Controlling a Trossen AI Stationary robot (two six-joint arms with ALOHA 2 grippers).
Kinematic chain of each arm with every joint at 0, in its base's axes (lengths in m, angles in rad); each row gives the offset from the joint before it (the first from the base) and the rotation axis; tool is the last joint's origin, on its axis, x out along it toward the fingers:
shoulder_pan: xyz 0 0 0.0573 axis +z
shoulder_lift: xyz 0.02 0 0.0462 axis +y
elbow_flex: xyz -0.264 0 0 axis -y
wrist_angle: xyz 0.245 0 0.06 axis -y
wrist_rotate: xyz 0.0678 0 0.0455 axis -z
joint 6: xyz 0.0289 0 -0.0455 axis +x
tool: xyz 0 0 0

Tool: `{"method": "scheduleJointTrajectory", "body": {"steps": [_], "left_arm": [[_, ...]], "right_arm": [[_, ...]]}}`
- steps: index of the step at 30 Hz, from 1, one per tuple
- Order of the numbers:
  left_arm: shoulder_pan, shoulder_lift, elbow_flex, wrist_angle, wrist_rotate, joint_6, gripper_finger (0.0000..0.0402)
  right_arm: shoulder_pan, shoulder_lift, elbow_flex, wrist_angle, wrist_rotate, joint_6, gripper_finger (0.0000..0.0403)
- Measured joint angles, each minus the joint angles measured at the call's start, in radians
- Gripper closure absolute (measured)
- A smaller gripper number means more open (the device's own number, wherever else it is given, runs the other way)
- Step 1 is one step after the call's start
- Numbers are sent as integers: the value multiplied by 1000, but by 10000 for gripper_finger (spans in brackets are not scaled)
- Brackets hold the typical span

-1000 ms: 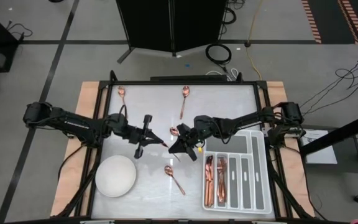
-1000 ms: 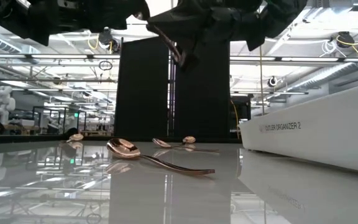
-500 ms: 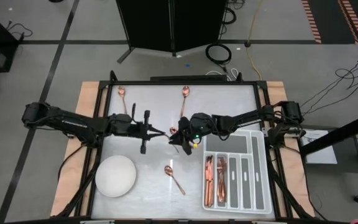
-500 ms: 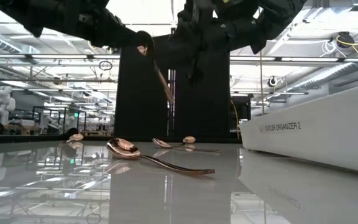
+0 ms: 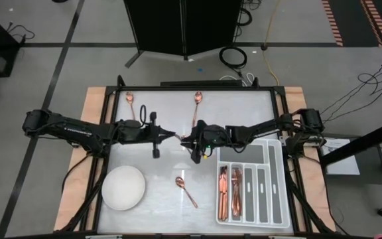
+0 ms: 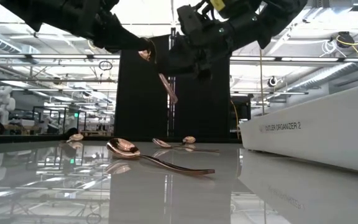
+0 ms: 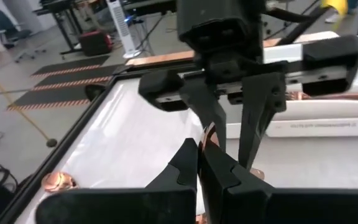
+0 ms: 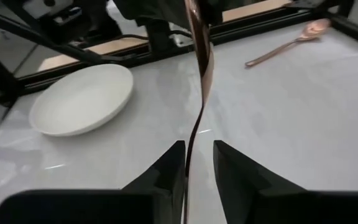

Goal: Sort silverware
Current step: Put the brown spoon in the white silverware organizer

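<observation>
My left gripper (image 5: pixel 173 137) is over the middle of the table, shut on a slim copper piece of silverware (image 8: pixel 201 68). The piece slants down from it in the low view (image 6: pixel 166 87), clear of the table. My right gripper (image 5: pixel 192 141) faces it from the right, and its fingers (image 8: pixel 166 168) stand apart on either side of the piece's lower stretch. Four copper spoons lie flat on the table: far left (image 5: pixel 130 101), far middle (image 5: pixel 196 103), middle under the grippers, near middle (image 5: pixel 186 190). More silverware (image 5: pixel 229 192) lies in the white divided tray (image 5: pixel 282 182). My left gripper pinches the piece's upper end (image 7: pixel 209 134) between its two shut fingers, which come nearly level from the table's left. The piece hangs slanting below them with its lower end free in the air. My right gripper: I cannot tell whether its fingers touch the piece that runs between them.
A white round bowl (image 5: pixel 123 188) stands at the near left. The tray fills the near right corner and shows as a tall white wall in the low view (image 6: pixel 316 137). Both arms meet over the table's middle.
My left gripper has moved a little toward the far edge and turned from slanting down to nearly level, still shut on the piece. The piece has swung with it. My right gripper has rolled about its wrist and now has its fingers around the piece.
</observation>
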Motion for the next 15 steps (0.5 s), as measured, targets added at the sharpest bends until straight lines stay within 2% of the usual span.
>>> {"method": "scheduleJointTrajectory", "body": {"steps": [8, 15], "left_arm": [[18, 0, 1, 13, -11, -50, 401], [19, 0, 2, -8, -13, -27, 401]], "right_arm": [[8, 0, 0, -2, 51, -9, 352], [8, 1, -1, -2, 56, -8, 397]]}}
